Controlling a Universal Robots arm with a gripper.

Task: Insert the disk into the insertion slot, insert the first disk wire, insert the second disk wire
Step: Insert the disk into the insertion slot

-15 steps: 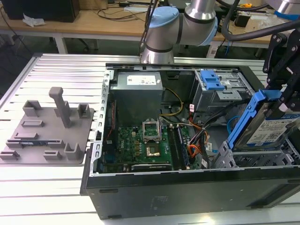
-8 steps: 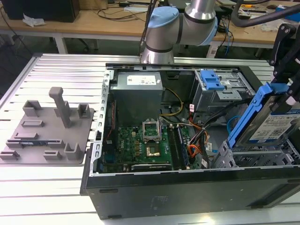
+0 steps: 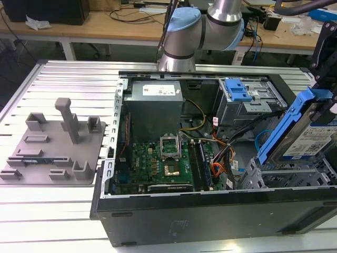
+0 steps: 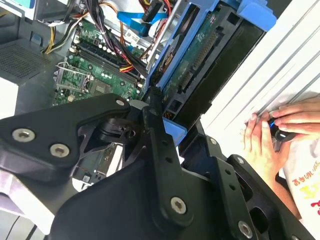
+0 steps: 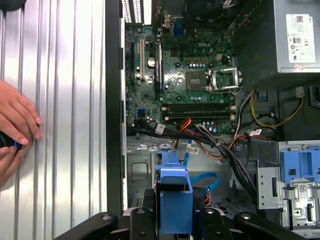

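My claw pinches the disk tight. Disk hangs tilted just over the slot, at a corner of the case.

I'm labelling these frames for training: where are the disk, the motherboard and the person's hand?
disk (image 3: 313,139), exterior view, white label.
motherboard (image 5: 172,70), first wrist view, bare green board.
hand (image 5: 16,116), first wrist view, fingers.

The disk runs off the exterior view's right edge, its far end cut off. Below the disk, the insertion slot has its opening partly hidden by the disk. The gripper clamping the disk is cut by the first wrist view's edge. Well apart from the disk, a hand covers a small dark object, too hidden to identify.
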